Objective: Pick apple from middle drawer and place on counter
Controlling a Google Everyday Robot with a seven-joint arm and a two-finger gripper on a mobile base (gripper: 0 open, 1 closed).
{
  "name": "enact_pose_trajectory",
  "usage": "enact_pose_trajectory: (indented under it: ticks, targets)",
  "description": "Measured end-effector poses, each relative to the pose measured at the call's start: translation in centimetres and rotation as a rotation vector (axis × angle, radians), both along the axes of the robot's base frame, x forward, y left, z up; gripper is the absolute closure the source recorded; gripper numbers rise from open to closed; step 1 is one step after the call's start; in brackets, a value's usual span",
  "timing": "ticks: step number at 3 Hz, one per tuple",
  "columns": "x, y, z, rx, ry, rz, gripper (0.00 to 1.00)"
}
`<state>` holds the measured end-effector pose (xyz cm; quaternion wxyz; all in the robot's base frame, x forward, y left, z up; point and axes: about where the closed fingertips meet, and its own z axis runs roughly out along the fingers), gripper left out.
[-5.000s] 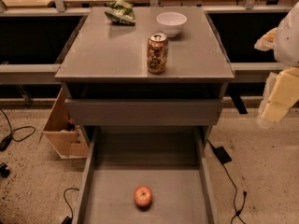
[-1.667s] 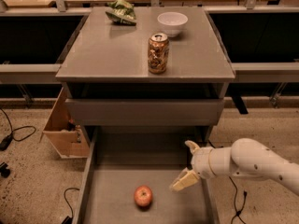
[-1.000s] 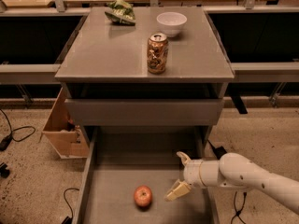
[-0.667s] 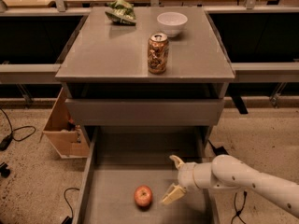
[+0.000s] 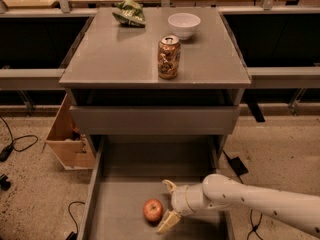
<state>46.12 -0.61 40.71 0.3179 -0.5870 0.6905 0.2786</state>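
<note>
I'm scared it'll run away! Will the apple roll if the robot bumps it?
Probably: the apple is round and lies loose on the flat floor of the open drawer, so a nudge could roll it, though the side walls should stop it. The gripper, just right of it, has open fingers.

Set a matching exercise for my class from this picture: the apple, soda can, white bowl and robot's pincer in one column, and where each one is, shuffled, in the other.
Column one:
1 apple
2 soda can
3 white bowl
4 pincer

Column two:
A at the back of the counter
B open, low inside the drawer, just picture-right of the fruit
C on the floor of the open drawer
D upright, nearer the counter's front edge

Pairs: 1-C; 2-D; 3-A; 4-B
</note>
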Motion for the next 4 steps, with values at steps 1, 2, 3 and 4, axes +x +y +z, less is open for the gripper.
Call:
enact_pose_trajectory:
  ticks: [1,2,3,4]
  targets:
    - [-0.2,1.8,-1.9,-0.010,0.010,0.030,0.00]
    - [0.1,3.3,-3.9,-0.020,0.008,0.066,0.27]
    - [0.1,3.3,-3.9,-0.020,0.008,0.066,0.58]
    - [0.1,3.3,-3.9,-0.020,0.008,0.066,0.81]
